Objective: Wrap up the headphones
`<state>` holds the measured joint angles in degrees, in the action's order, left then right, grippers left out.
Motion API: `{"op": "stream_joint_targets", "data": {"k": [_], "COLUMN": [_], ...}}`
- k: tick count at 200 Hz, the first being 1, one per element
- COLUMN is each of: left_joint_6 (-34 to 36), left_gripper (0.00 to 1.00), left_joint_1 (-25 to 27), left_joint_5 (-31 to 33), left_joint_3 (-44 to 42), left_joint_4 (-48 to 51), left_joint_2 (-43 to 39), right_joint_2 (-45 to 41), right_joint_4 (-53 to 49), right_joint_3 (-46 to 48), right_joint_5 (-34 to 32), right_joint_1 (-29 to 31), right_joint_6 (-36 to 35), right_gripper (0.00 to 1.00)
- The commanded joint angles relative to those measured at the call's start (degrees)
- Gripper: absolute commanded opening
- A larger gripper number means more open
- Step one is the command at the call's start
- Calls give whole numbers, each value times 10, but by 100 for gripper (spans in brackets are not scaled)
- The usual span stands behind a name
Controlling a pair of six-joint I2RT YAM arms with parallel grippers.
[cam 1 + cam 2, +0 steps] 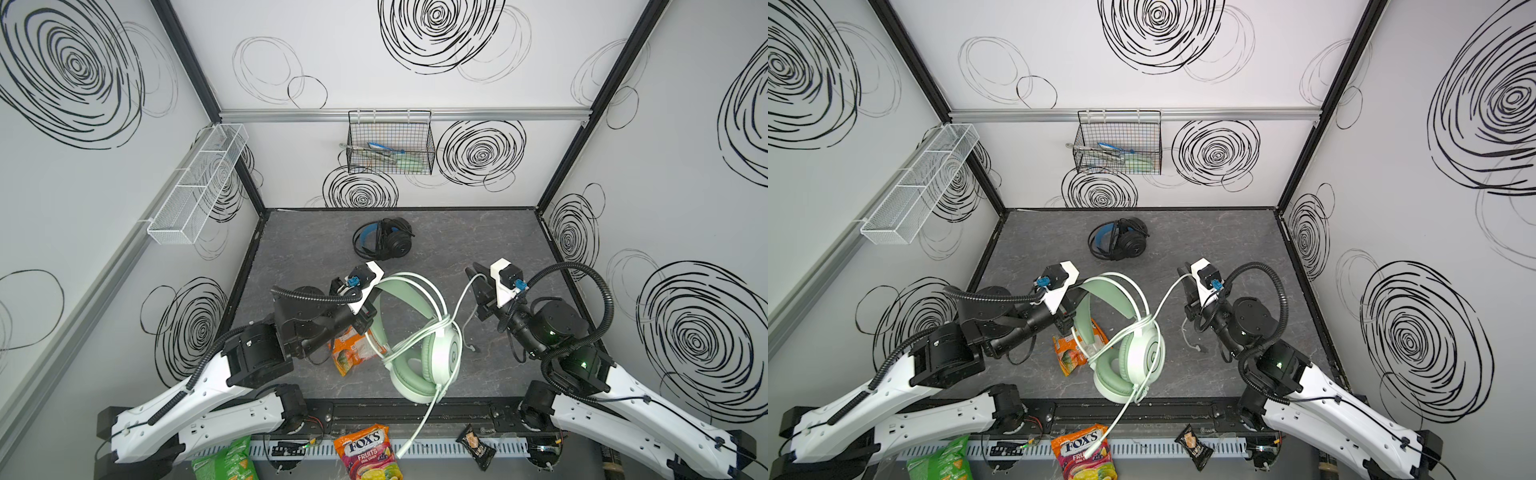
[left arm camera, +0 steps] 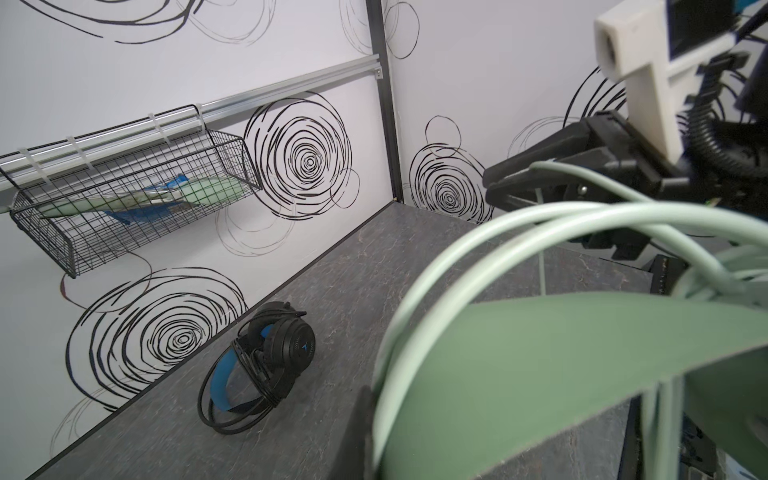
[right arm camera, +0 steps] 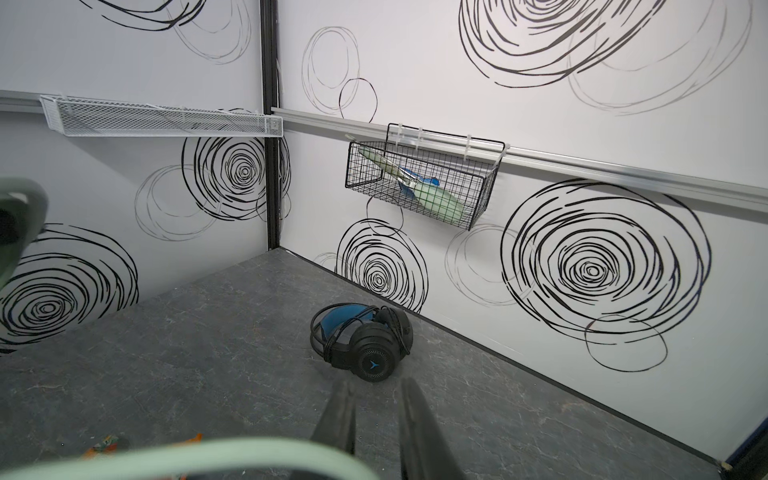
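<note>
Your left claw (image 1: 371, 323) is pressed together on the headband of the pale mint-green over-ear headset (image 1: 432, 357), but its tips hide under the camera mount. Your right claw (image 3: 377, 384) stands slightly parted, with the whitish cable (image 1: 420, 419) draped across it. The mint headset covers part of an orange snack packet (image 1: 345, 353). The cable-wound black, blue-lined headset (image 1: 390, 243) lies at twelve o'clock on the grey marbled surface (image 1: 478, 232).
</note>
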<state>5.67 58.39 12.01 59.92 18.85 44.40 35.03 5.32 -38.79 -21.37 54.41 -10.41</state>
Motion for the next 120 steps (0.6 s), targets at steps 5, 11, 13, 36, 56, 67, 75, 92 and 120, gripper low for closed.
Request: {"op": "stream_joint_targets", "data": {"k": [5, 11, 13, 36, 56, 67, 75, 92, 120], "left_joint_6": [-49, -50, -50, -57, -69, -81, -89, -105, -122], "left_gripper": [0, 0, 0, 0, 0, 0, 0, 0, 0], "left_joint_1": [4, 3, 3, 3, 3, 3, 3, 2, -6], "left_joint_5": [-32, -34, -34, -23, -21, -24, -28, -32, -17], "left_joint_3": [42, 42, 42, 42, 42, 38, 37, 36, 41], "left_joint_4": [-107, -109, -111, -128, -160, -186, -201, -229, -261], "left_joint_2": [-9, -7, -7, 8, 22, 28, 32, 42, 55], "right_joint_2": [1, 4, 5, 26, 33, 32, 26, 6, -6], "right_joint_4": [36, 40, 41, 43, 52, 63, 74, 108, 151], "right_joint_3": [14, 16, 17, 20, 30, 41, 49, 76, 111], "right_joint_5": [15, 18, 19, 27, 46, 53, 60, 80, 82], "right_joint_1": [-3, -2, -2, -2, -2, -2, -3, -2, -2], "right_joint_6": [17, 21, 22, 37, 51, 59, 62, 70, 78], "right_gripper": [23, 23, 23, 22, 21, 20, 20, 21, 22]}}
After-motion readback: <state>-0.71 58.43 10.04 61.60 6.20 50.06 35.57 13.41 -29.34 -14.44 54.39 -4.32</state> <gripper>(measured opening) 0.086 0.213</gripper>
